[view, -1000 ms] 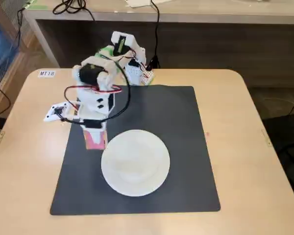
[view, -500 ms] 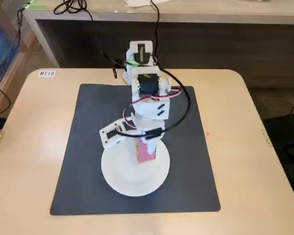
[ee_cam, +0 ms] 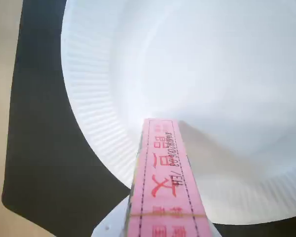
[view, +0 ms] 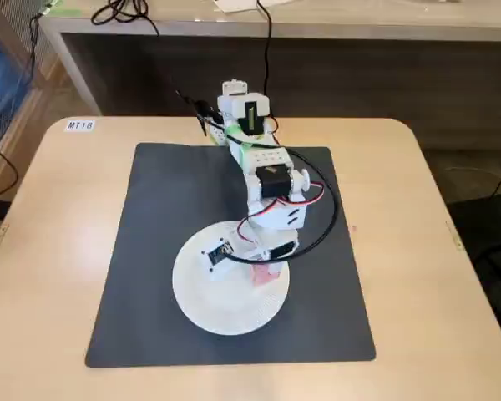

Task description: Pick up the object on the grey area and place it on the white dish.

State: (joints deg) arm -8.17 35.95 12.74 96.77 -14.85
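My gripper [view: 265, 264] is shut on the small pink-red box [view: 268, 271], over the right part of the white dish [view: 221, 301]. The dish lies on the dark grey mat [view: 150, 251]. In the wrist view the box [ee_cam: 165, 182] rises from the bottom edge, pink with red print, its far end over the dish's smooth inner part. A bit of a pale finger [ee_cam: 111, 226] shows beside it on the left. I cannot tell whether the box touches the dish. The mat [ee_cam: 39, 148] shows to the left in that view.
The arm's base [view: 244, 109] stands at the mat's far edge, with a black cable [view: 317, 217] looping to its right. The beige table [view: 434, 276] surrounds the mat. A label [view: 79, 125] is stuck at the table's far left corner.
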